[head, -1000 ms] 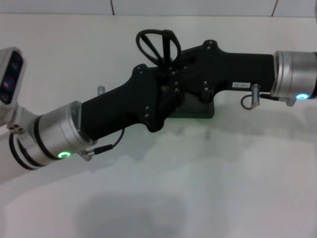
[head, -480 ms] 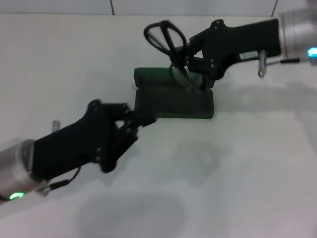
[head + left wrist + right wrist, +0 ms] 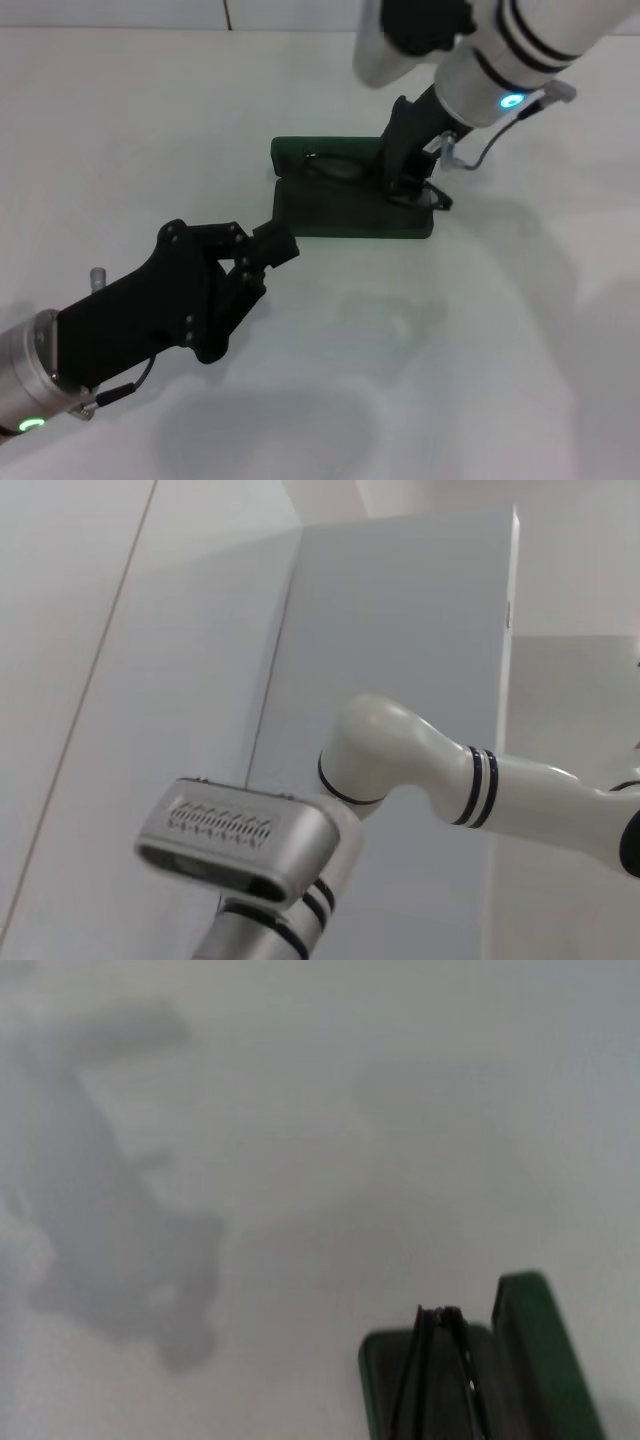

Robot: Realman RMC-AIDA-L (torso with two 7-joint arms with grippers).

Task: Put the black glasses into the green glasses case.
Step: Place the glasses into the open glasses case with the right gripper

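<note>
Now being lowered toward the open, rounded green glasses case [image 3: 350,205]: thin black glasses [image 3: 335,166], right gripper [image 3: 405,180] holding them.

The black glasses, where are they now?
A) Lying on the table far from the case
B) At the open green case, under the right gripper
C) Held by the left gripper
B: the black glasses hang from the right gripper over the open green glasses case; the left gripper holds nothing.

one black glasses [image 3: 345,168], one green glasses case [image 3: 350,210], two tools.
</note>
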